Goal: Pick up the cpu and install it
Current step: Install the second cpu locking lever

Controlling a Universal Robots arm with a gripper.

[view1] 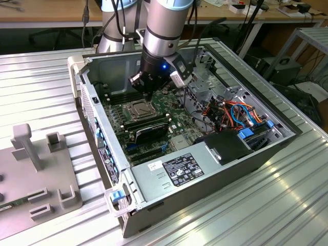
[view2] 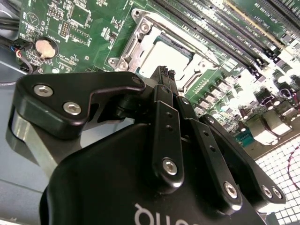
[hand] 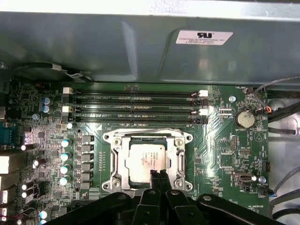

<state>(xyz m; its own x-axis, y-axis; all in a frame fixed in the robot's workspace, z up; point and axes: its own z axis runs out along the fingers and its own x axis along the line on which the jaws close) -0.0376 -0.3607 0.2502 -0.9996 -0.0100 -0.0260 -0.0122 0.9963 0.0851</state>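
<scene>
The cpu (hand: 143, 159), a small square chip with a dull silver top, lies flat inside the metal-framed socket (hand: 111, 161) on the green motherboard (hand: 220, 154). My gripper (hand: 157, 174) hangs just over the cpu's edge, its two black fingers pressed together and shut with nothing between them. In the second wrist view the cpu (view2: 161, 55) sits in the socket past the closed fingertips (view2: 165, 75). In the exterior view the gripper (view1: 147, 93) hovers inside the open computer case, right above the cpu (view1: 139, 108).
Long black memory slots (hand: 136, 104) lie beside the socket. A coin battery (hand: 244, 117) is on the board. The grey power supply (view1: 179, 169), coloured cables (view1: 236, 113) and case walls (view1: 95, 110) ring the work area. A grey fixture (view1: 36, 169) stands at the exterior view's left.
</scene>
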